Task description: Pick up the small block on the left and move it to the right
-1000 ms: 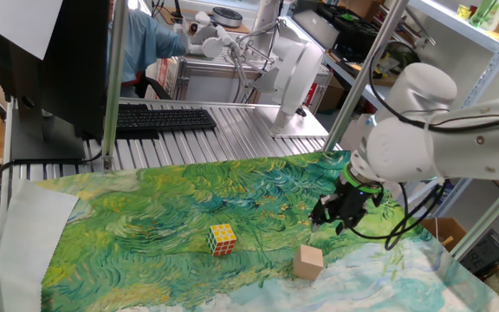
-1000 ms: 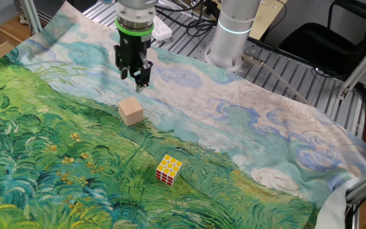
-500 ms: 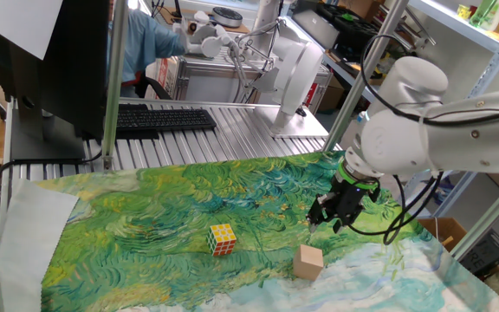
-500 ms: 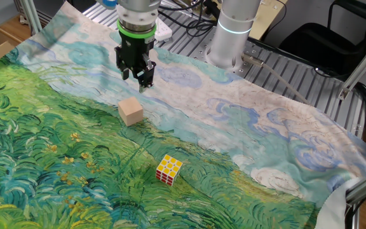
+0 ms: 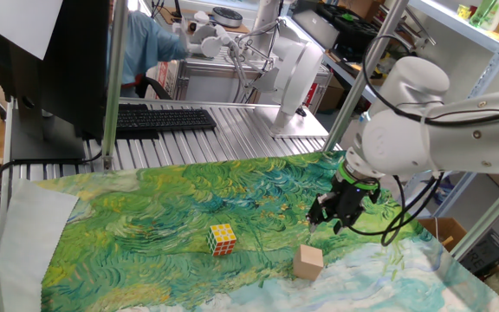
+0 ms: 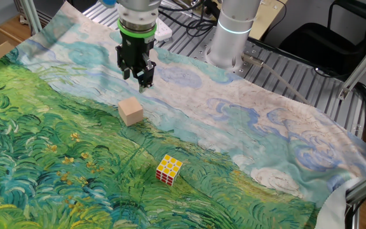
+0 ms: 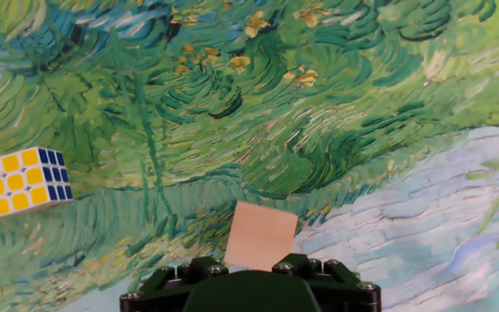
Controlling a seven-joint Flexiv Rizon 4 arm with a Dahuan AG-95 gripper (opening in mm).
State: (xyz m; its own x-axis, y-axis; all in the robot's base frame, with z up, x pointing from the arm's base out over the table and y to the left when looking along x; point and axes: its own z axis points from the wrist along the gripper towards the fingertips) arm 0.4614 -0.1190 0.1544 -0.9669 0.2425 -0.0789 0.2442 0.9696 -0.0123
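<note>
block lies apart, below hand.

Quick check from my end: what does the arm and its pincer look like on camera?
The arm has bulky glossy white links with black cables looping beside the wrist. A bright green ring sits above the black two-finger pincer, whose dark body with small bolts shows in the hand view.

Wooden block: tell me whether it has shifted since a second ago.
No. The wooden block keeps the same spot on the painted cloth, equally far from the puzzle cube in both fixed views.
</note>
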